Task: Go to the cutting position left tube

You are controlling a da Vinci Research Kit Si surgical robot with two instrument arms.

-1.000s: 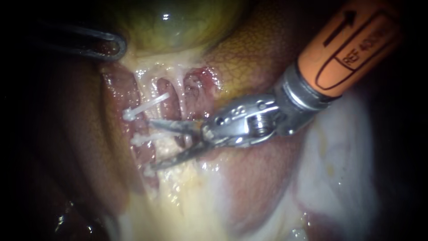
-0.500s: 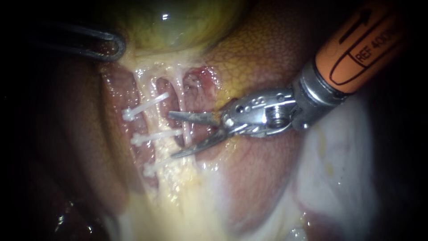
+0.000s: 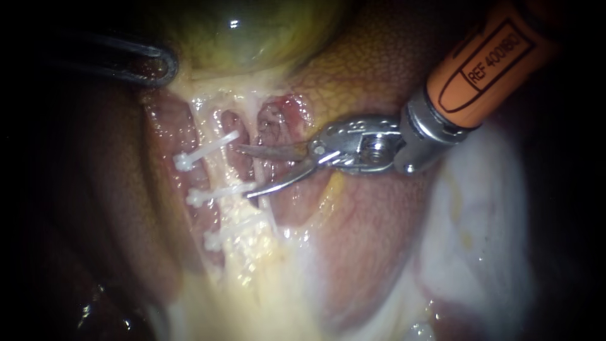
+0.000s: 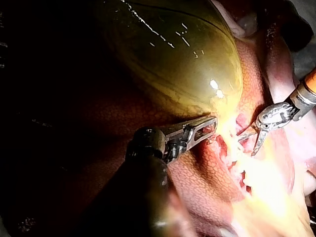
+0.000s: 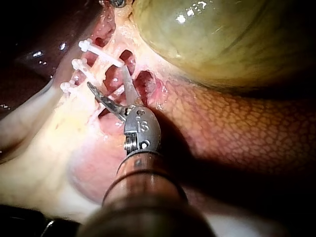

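Note:
The left tube (image 3: pixel 213 173) runs pale down from the gallbladder (image 3: pixel 252 31) and carries three white clips: upper (image 3: pixel 202 151), middle (image 3: pixel 218 192), lower (image 3: pixel 218 237). My right instrument (image 3: pixel 243 172), on an orange shaft, ends in two curved blades that stand open just right of that tube. One blade tip lies near the upper clip's end, the other at the middle clip's end. In the right wrist view the blades (image 5: pixel 106 78) point at the clipped tube (image 5: pixel 94 66). My left instrument (image 3: pixel 154 66) holds gallbladder tissue (image 4: pixel 217 121) by the gallbladder's neck.
A thinner strand, the right tube (image 3: pixel 260 129), passes between the open blades. Mottled liver (image 3: pixel 366 82) lies behind the right instrument, and pale fatty tissue (image 3: pixel 265 278) spreads below the clips.
The right instrument's blades drew back to the right off the left tube and rose. They went from straddling the middle-to-lower clip stretch to the level between upper and middle clips, and opened less wide.

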